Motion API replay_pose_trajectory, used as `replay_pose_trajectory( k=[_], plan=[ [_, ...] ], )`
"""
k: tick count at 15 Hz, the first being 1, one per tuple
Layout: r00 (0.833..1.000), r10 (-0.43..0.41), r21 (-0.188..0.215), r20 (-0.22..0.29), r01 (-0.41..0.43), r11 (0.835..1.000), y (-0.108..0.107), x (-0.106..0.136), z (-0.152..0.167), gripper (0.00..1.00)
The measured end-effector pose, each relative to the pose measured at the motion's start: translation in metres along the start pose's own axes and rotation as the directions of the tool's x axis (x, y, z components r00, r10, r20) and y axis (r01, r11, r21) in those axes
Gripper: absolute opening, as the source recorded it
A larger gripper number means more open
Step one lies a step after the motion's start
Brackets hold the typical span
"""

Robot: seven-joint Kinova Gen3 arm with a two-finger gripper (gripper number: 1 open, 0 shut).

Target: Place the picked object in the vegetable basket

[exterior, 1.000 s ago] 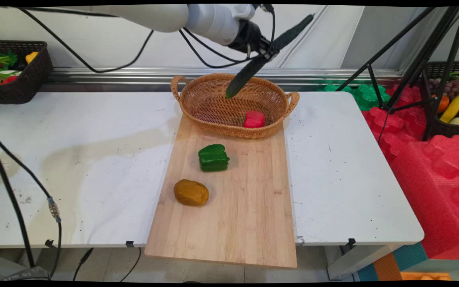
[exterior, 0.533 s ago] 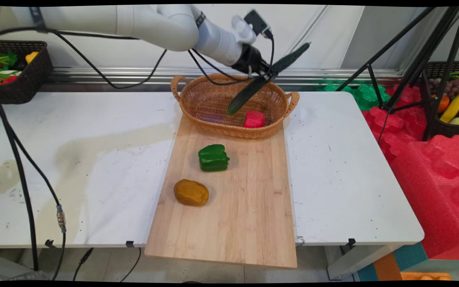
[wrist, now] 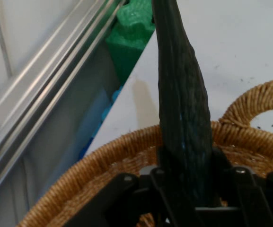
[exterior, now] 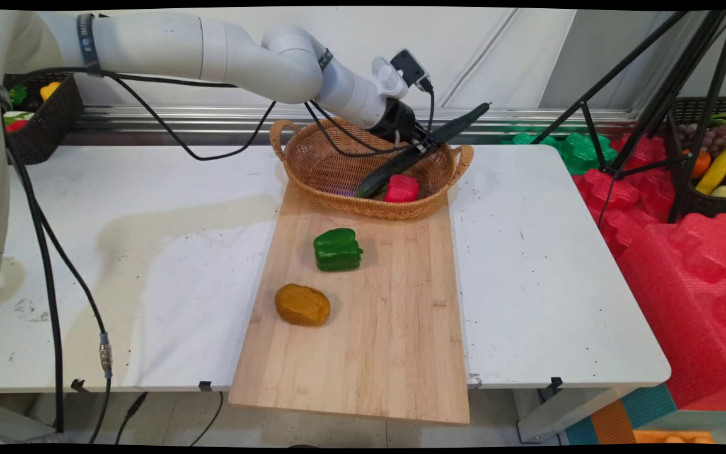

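the white table (exterior: 558, 265) carries a long wooden cutting board (exterior: 369, 328) that overhangs its near edge, and the wicker basket (exterior: 325, 161) sits across the board's far end. the arm reaches in from the upper left and the gripper (exterior: 423, 144) hangs over the basket's right half, closed around the middle of a long dark green cucumber (exterior: 401, 161). the cucumber lies at a slant across the claw: its lower end dips into the basket and sits just beside the red pepper (exterior: 401, 188), whether touching it cannot be told, while its upper end sticks out up and to the right past the basket's far rim. in the hand view the cucumber (wrist: 183, 113) rises from between the fingers (wrist: 221, 163) and crosses over the basket rim (wrist: 127, 146) toward the table edge. black cables droop from the arm over the basket's left half.

on the board, nearer the camera, a green pepper (exterior: 338, 250) stands well apart from the basket, and a brown potato (exterior: 302, 304) lies nearer still, to its left.

the cucumber is slim, dark, bumpy-skinned, tapering at the far tip.
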Motion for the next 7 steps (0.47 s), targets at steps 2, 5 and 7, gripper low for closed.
replay_pose_trajectory(
  k=[2,5,7],
  plan=[
    [1.0,-0.003,-0.007,0.0,0.003,1.0,0.0022,-0.003,0.0028,1.0],
    [1.0,-0.003,-0.008,-0.003,0.003,1.0,0.0039,-0.0047,0.0027,1.0],
    [1.0,-0.004,-0.003,-0.013,0.004,1.0,0.0053,-0.0041,-0.0013,1.0]
  ],
)
